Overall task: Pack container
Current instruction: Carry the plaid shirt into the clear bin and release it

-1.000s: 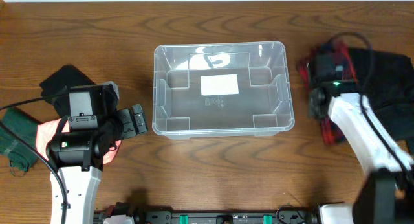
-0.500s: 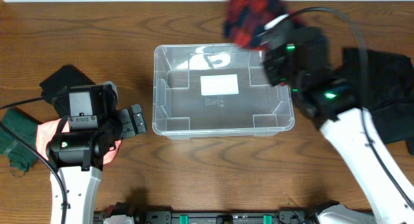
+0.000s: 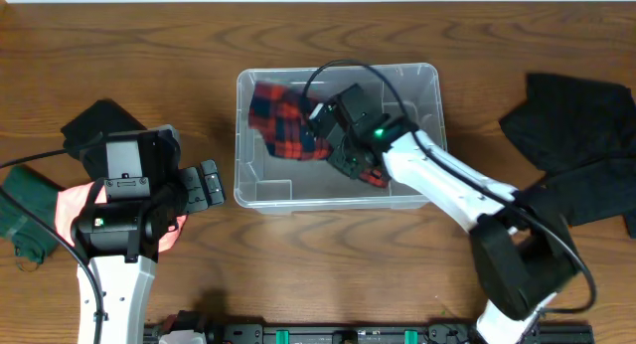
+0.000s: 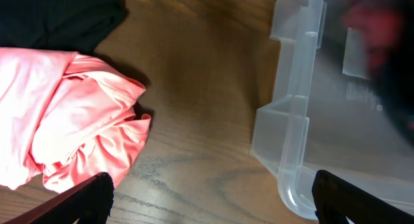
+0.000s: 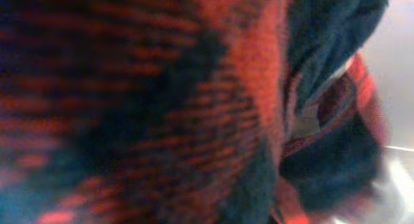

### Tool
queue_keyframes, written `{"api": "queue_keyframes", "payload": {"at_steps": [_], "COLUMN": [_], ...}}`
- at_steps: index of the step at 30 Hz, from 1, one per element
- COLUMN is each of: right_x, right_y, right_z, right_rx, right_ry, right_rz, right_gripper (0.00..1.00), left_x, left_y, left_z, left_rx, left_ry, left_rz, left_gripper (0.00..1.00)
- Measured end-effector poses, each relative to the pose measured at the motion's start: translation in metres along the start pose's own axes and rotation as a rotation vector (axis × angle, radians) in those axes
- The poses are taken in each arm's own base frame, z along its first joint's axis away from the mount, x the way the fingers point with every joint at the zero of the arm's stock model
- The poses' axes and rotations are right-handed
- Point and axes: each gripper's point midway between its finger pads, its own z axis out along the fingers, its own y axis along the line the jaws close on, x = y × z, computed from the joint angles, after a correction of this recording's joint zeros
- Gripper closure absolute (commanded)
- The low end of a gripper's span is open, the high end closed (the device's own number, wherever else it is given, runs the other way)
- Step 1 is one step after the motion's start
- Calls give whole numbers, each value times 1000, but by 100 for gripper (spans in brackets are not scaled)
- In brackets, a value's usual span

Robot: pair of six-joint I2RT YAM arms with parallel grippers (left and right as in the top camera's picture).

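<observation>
The clear plastic container (image 3: 338, 202) stands at the table's middle; its corner also shows in the left wrist view (image 4: 296, 143). My right gripper (image 3: 336, 137) reaches down inside it, shut on a red-and-dark plaid cloth (image 3: 280, 120) that drapes over the container's left half. That cloth fills the right wrist view (image 5: 162, 107) and hides the fingers. My left gripper (image 3: 211, 183) is open and empty just left of the container, over bare wood (image 4: 212, 201).
A pink cloth (image 3: 68, 207) lies under my left arm, also in the left wrist view (image 4: 71, 114). A black cloth (image 3: 99, 120) and a green cloth (image 3: 25, 220) lie at far left. A black garment (image 3: 576, 135) lies at right.
My right gripper lifted the plaid cloth from the right side, carried it over the container's far rim, and now has it down inside the container. The left arm has not moved.
</observation>
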Motion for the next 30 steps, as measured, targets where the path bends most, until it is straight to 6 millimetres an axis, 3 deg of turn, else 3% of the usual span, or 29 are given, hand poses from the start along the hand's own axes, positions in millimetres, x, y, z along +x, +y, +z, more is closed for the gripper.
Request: {"api": "queue_keyframes", "payload": {"at_steps": [1, 2, 7, 9, 11, 14, 16, 18, 21, 24, 30], "right_x": [1, 1, -4, -11, -24, -38, -36, -19, 34, 95, 205], "right_y": [3, 4, -1, -12, -28, -67, -94, -125, -170, -202, -235], "right_z": [3, 4, -3, -17, -43, -109, -149, -184, -205, -194, -146], "right_rx": [-6, -10, 21, 81, 162, 331, 426, 520, 624, 673, 674], "right_ry": [6, 7, -9, -38, -97, -221, -278, -293, -206, -45, 248], "right_rz": [-7, -13, -9, 12, 42, 141, 223, 328, 491, 625, 814], "right_gripper": [7, 1, 1, 1, 1, 1, 1, 1, 1, 1, 1], "left_x": [0, 0, 0, 0, 0, 0, 0, 0, 0, 0, 0], "left_y": [0, 0, 0, 0, 0, 0, 0, 0, 0, 0, 0], "left_z": [0, 0, 0, 0, 0, 0, 0, 0, 0, 0, 0], "left_rx": [0, 0, 0, 0, 0, 0, 0, 0, 0, 0, 0], "left_ry": [0, 0, 0, 0, 0, 0, 0, 0, 0, 0, 0], "left_rz": [0, 0, 0, 0, 0, 0, 0, 0, 0, 0, 0], "left_gripper": [2, 2, 2, 2, 2, 2, 2, 2, 2, 2, 2]}}
